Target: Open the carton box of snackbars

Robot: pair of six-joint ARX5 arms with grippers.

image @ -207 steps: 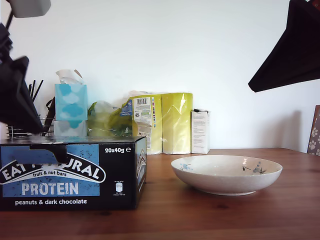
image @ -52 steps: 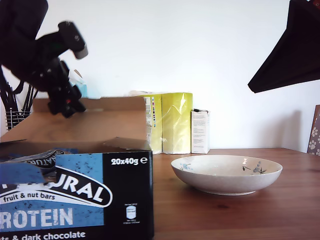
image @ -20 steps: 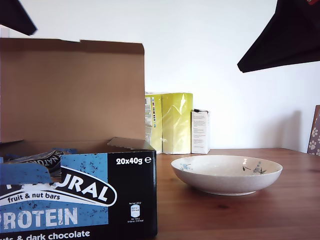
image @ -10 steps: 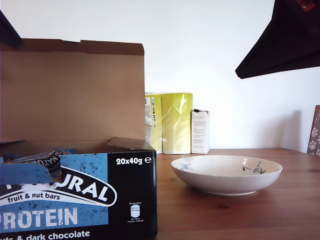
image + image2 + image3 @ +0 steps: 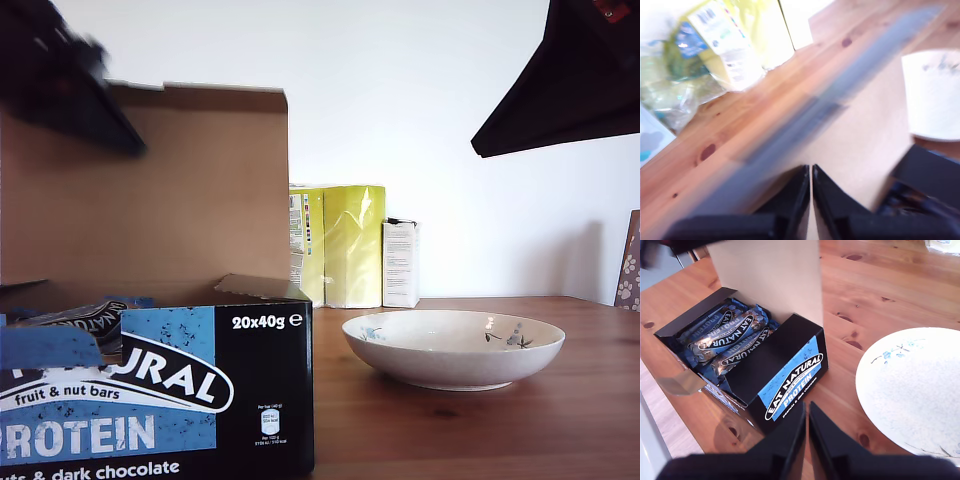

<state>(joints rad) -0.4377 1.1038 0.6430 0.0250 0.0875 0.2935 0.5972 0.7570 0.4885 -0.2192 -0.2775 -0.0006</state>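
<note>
Open box (image 5: 255, 385), bars (image 5: 722, 335) inside, exterior view's 8 o'clock; my first hand (image 5: 809, 176) and my second hand (image 5: 806, 412) above it, closed, empty.

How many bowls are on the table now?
1. The white bowl sits on the table, at the exterior view's right of the open carton box. Its raised lid could hide things behind it.

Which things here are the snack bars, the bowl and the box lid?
snackbars (image 5: 720, 337), second wrist view, a wrapper's logo.
bowl (image 5: 450, 368), exterior view, outer wall.
lid (image 5: 210, 190), exterior view, brown inner face.
</note>
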